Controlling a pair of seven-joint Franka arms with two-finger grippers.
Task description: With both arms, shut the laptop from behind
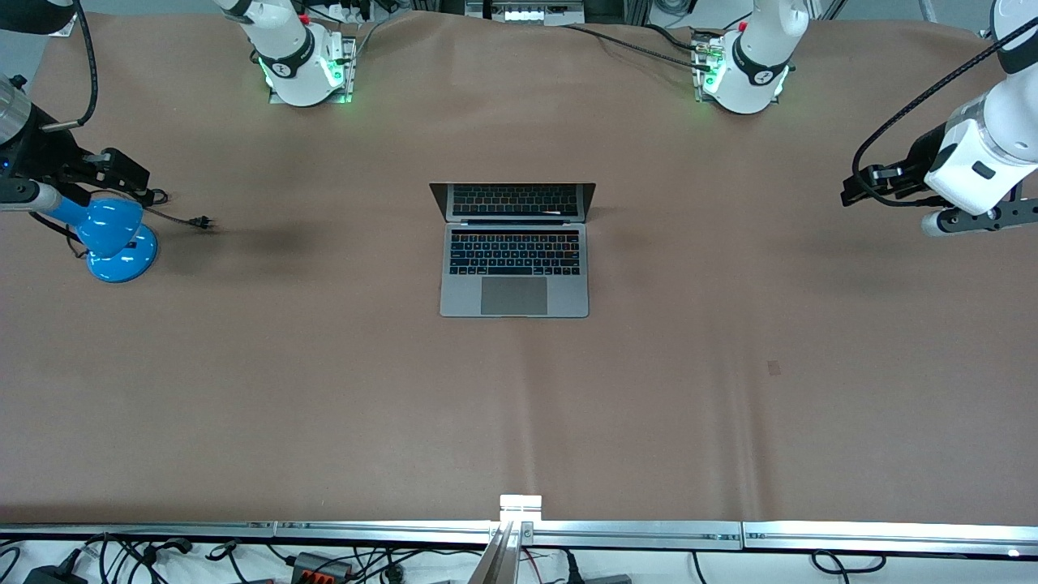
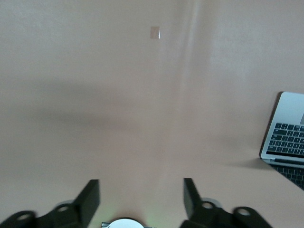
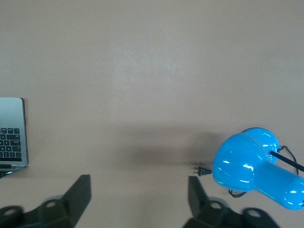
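Observation:
The laptop (image 1: 514,272) lies open in the middle of the table, its keyboard toward the front camera and its screen (image 1: 512,201) upright on the side of the arms' bases. A corner of it shows in the left wrist view (image 2: 287,137) and in the right wrist view (image 3: 12,130). My left gripper (image 1: 855,188) hangs open and empty over bare table at the left arm's end (image 2: 140,197). My right gripper (image 1: 138,182) hangs open and empty over the table at the right arm's end (image 3: 138,194), beside a blue lamp. Both are well apart from the laptop.
A blue lamp (image 1: 117,239) lies at the right arm's end, also in the right wrist view (image 3: 251,166), its black plug (image 1: 203,221) on the cloth toward the laptop. A small dark patch (image 1: 774,367) marks the cloth. A metal rail (image 1: 632,533) runs along the table's near edge.

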